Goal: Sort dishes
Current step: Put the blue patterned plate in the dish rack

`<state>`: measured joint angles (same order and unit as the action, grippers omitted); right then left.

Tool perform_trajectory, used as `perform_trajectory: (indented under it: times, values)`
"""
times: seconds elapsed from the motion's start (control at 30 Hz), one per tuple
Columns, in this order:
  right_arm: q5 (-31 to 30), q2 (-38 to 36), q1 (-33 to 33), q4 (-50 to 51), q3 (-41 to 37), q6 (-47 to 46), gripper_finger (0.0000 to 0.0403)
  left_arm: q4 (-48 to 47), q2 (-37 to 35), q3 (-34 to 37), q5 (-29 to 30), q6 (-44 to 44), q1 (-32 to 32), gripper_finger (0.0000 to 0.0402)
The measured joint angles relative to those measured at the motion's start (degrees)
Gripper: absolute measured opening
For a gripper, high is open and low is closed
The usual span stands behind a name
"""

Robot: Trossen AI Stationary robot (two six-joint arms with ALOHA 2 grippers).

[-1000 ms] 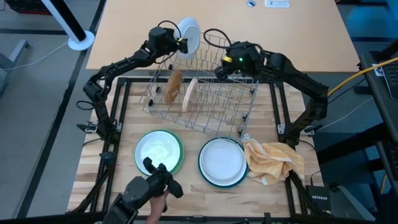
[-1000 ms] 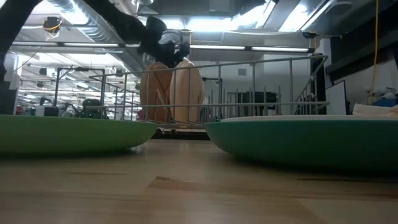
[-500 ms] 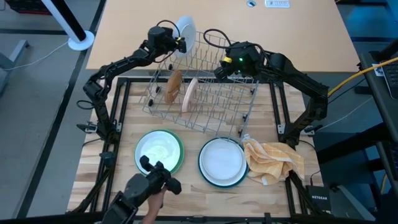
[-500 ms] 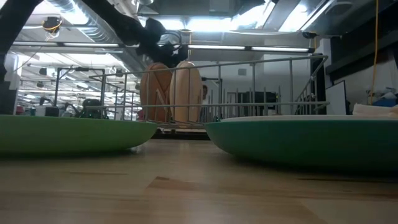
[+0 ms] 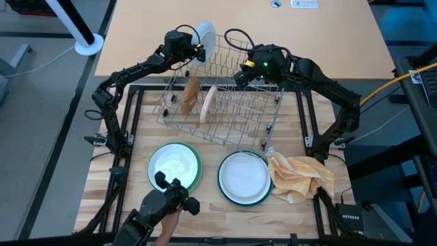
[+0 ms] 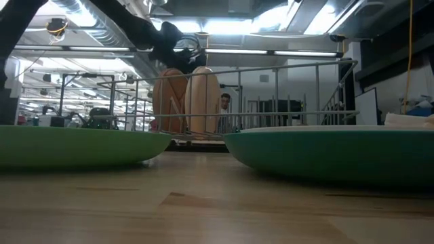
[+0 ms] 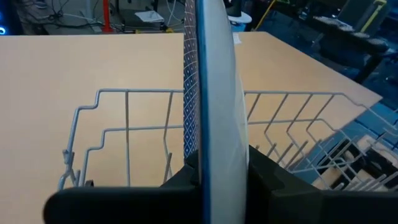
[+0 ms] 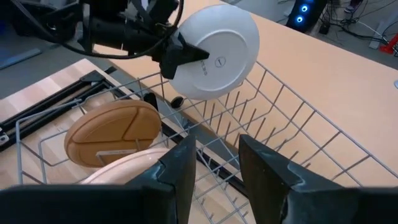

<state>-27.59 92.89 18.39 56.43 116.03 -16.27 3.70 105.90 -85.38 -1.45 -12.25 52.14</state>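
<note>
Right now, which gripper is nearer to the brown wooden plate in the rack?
About equal, left slightly nearer. Left gripper, holding the white plate, and open right gripper both hang above the rack, beyond the brown plate.

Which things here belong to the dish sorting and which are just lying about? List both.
Job:
- white plate gripped by left gripper
- brown wooden plate
- tan wooden plate
- green plate
- teal plate
- wire dish rack

Lying about:
- yellow checked cloth

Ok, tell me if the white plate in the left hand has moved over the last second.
Yes. In the high view the white plate, held by the left hand, has turned slightly and dropped closer to the wire rack's far rim.
</note>
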Motion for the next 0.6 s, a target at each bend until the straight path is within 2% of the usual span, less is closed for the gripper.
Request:
perform_trajectory:
  times: [0.27,0.6]
  values:
    - [0.00,-0.01,0.00,-0.01,0.01,0.00,0.0127,-0.11,2.21,-0.08,0.34,0.43,0.06,0.0059]
    - [-0.31,-0.01,0.00,-0.12,0.02,0.00,0.0127,1.94,2.32,-0.07,0.24,0.30,0.20,0.0055]
